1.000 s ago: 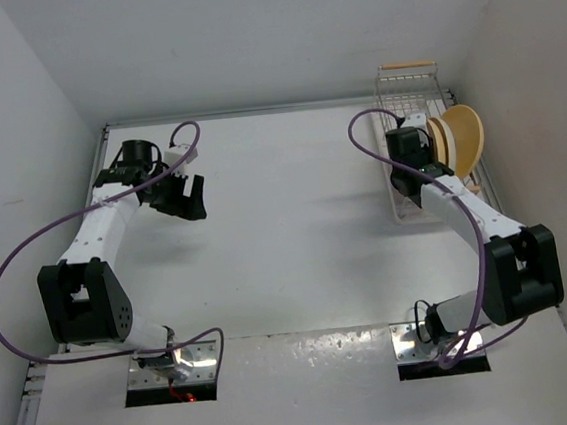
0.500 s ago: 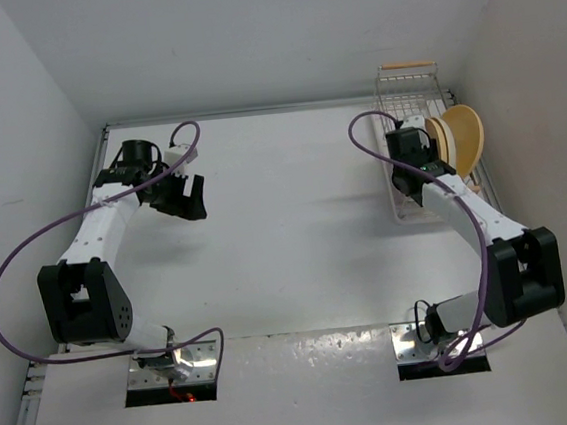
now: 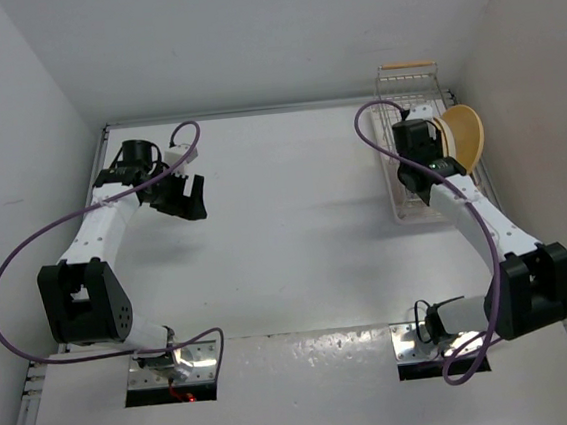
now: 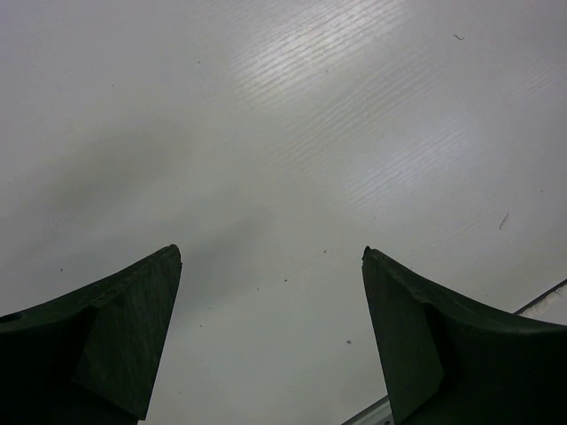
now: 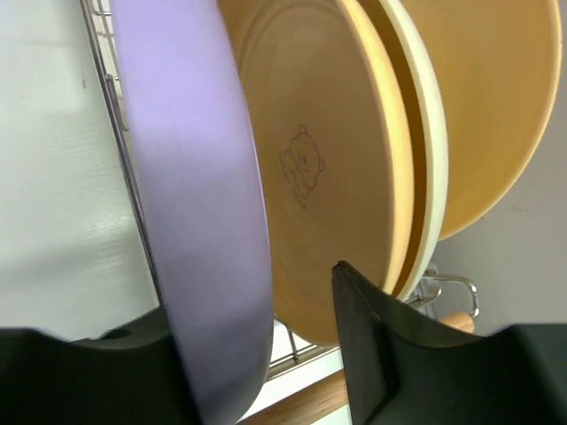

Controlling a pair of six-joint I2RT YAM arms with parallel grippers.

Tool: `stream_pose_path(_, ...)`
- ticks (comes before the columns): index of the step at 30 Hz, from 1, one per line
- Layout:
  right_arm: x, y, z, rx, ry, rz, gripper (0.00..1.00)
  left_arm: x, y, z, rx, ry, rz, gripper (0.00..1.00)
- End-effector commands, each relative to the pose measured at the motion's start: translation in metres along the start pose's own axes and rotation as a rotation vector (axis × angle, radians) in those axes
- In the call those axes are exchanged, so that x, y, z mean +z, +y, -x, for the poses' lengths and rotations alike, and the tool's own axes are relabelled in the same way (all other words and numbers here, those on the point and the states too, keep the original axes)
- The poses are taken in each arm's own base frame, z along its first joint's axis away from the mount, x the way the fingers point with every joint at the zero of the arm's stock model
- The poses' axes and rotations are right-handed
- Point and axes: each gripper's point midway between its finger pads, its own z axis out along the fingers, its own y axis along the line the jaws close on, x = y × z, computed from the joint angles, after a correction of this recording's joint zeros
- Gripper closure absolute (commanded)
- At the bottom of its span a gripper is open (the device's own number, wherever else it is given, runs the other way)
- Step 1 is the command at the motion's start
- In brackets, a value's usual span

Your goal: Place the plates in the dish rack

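Note:
The plates stand on edge side by side in the dish rack [image 3: 390, 112] at the far right. In the right wrist view they run left to right: the lavender plate [image 5: 190, 177], a yellow-orange plate [image 5: 310, 159] with a bear mark, the cream plate [image 5: 427, 159], and a second yellow-orange plate [image 5: 496, 106]. My right gripper [image 5: 257, 301] straddles the lavender plate's rim with its jaws open. The right finger [image 5: 363, 345] stands apart from that plate. In the top view the right gripper [image 3: 417, 139] is over the rack. My left gripper [image 3: 184, 197] is open and empty above bare table [image 4: 270, 257].
The rack has a wooden bar handle at the far end [image 3: 407, 65] and another under my right gripper [image 5: 301, 403]. White walls close in the table at the back and on both sides. The rack lies close to the right wall.
My right arm has shifted slightly farther back and to the right over the rack. The left arm has not moved.

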Motion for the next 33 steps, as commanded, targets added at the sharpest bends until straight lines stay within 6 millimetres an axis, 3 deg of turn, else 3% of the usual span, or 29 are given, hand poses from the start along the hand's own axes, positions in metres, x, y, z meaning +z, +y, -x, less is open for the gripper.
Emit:
stream_pose_path(1, -0.009, -0.008, 0.023, 0.048, -0.069, -0.016, 0.57, -0.004, -0.001, 0.003, -0.006, -0.029, -0.005, 0.13)
stream_pose_path(3, -0.006, -0.008, 0.021, 0.045, -0.062, -0.021, 0.64, -0.004, -0.001, 0.003, -0.006, -0.029, -0.005, 0.13)
stream_pose_path(8, -0.001, -0.003, 0.017, 0.027, -0.043, -0.017, 0.67, -0.004, -0.001, 0.003, 0.003, -0.029, -0.005, 0.13)
stream_pose_path(9, 0.001, -0.003, 0.015, 0.018, -0.036, -0.019, 0.71, -0.004, -0.001, 0.003, 0.003, -0.029, -0.005, 0.13)
stream_pose_path(12, 0.001, -0.003, 0.016, 0.006, -0.042, -0.025, 0.97, -0.004, -0.001, 0.003, 0.003, -0.029, -0.005, 0.13)
stream_pose_path(13, 0.001, -0.003, 0.017, 0.009, -0.046, -0.026, 1.00, -0.004, -0.001, 0.003, 0.003, -0.029, -0.005, 0.13)
stream_pose_path(21, -0.006, 0.000, 0.032, -0.049, -0.111, -0.070, 1.00, -0.002, 0.000, 0.002, -0.001, -0.021, -0.008, 0.13)
stream_pose_path(33, 0.004, 0.006, 0.009, -0.068, -0.029, -0.144, 1.00, -0.002, 0.000, 0.002, -0.001, -0.021, -0.008, 0.13)
